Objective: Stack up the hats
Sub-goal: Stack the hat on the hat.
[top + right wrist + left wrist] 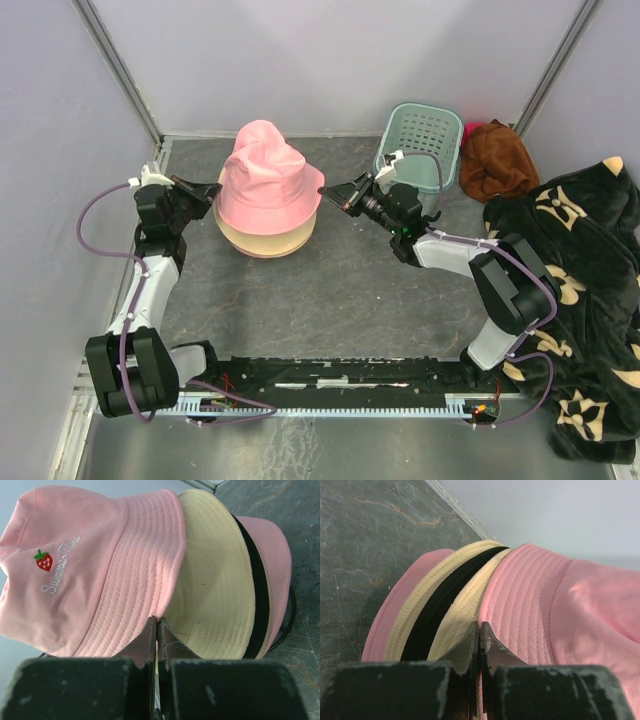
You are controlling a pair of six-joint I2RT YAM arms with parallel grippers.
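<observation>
A pink bucket hat (268,180) with a strawberry logo (44,560) sits on top of a stack of hats at the back left of the table. Under it lie a beige hat (262,240), a black band (435,612) and another pink hat (395,610). My left gripper (208,190) is shut on the left edge of the top pink hat's brim (520,595). My right gripper (337,196) is shut on the right edge of the same brim (135,595). In the wrist views both pairs of jaws are pressed together at the brim's edge.
A teal basket (420,145) stands at the back right, close behind the right arm. A rust-brown cloth (497,160) lies to its right. A black blanket with beige flowers (575,300) covers the right side. Grey walls close in the back and sides.
</observation>
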